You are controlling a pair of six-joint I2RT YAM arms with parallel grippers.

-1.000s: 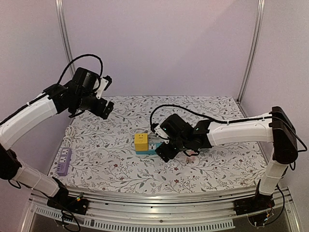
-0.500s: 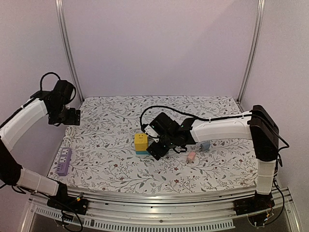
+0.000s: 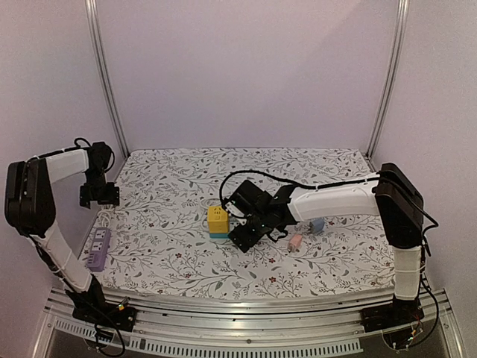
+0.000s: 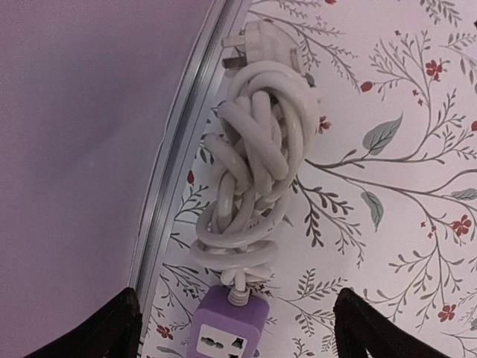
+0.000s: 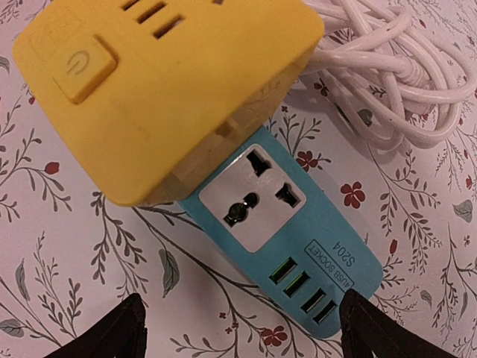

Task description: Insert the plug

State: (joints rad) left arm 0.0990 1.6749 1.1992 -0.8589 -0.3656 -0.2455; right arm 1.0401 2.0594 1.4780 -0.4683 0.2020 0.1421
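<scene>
Sitting atop blue socket strip [image 5: 298, 239], yellow adapter [image 5: 168, 97]

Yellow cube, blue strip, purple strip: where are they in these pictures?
Yellow cube [image 5: 164, 97]: right wrist view, on its broad yellow face.
Blue strip [image 5: 253, 198]: right wrist view, on its white socket panel.
Purple strip [image 4: 238, 317]: left wrist view, on its cord end.

Two power strips (purple strip [image 3: 98, 249], blue strip [image 5: 339, 257]), one yellow adapter [image 3: 218, 217], two plugs [image 3: 296, 241] [image 3: 317, 226].
</scene>
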